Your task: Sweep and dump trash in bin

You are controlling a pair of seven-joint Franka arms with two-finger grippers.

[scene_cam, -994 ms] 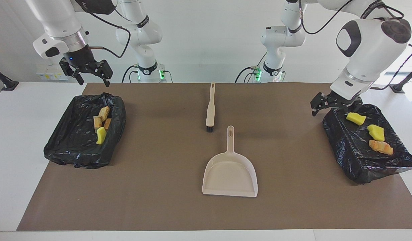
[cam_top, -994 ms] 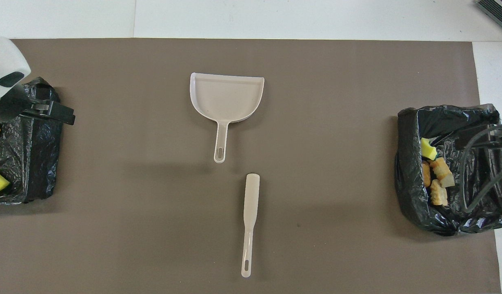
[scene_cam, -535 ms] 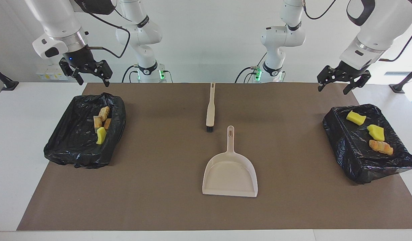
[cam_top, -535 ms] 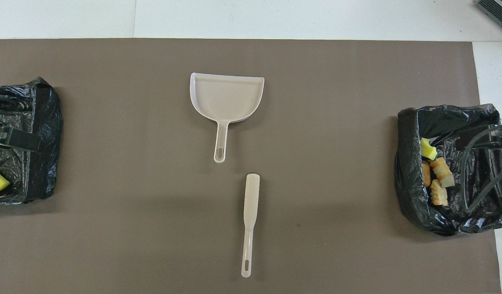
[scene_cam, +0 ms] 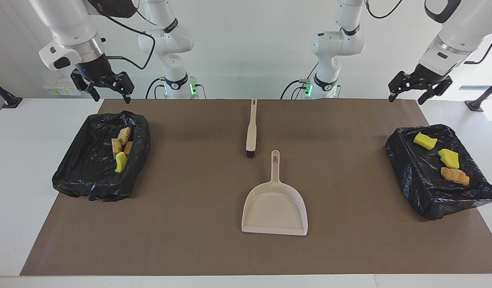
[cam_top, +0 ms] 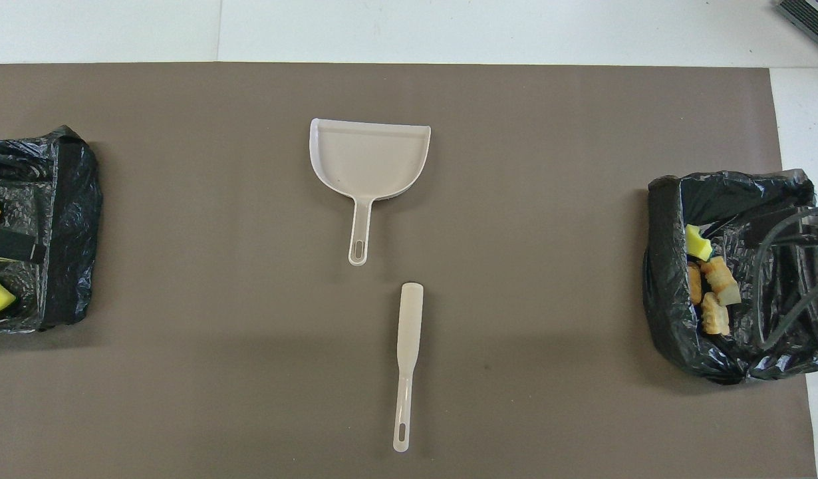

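We see a brown mat [scene_cam: 190, 240] covering most of the white table [scene_cam: 14, 160]. At its middle lies a beige brush [scene_cam: 251, 130], handle toward the robots and bristles away from them. Just beside it, farther from the robots, a beige dustpan [scene_cam: 275, 208] lies flat and empty, its handle pointing at the brush; the two do not touch. Nothing stands between these tools and either arm.

At the right arm's end of the table we find an open bin lined with a black bag [scene_cam: 90, 168]. Trash [scene_cam: 121, 150] sits inside it against the wall nearest the table's middle: a yellow foam chunk and a few orange-tan striped bits. At the left arm's end a second black bag [scene_cam: 422, 180] forms a raised, flat-topped block, and more trash rests on top of it: two yellow chunks [scene_cam: 425, 141] and one striped bit [scene_cam: 455, 175].

The right gripper [scene_cam: 109, 93] hangs in the air over the bin, fingers spread wide and empty, the binned trash below it. The left gripper [scene_cam: 408, 93] hangs high over the second black bag, also spread wide and empty, well clear of the block and the pieces on it.
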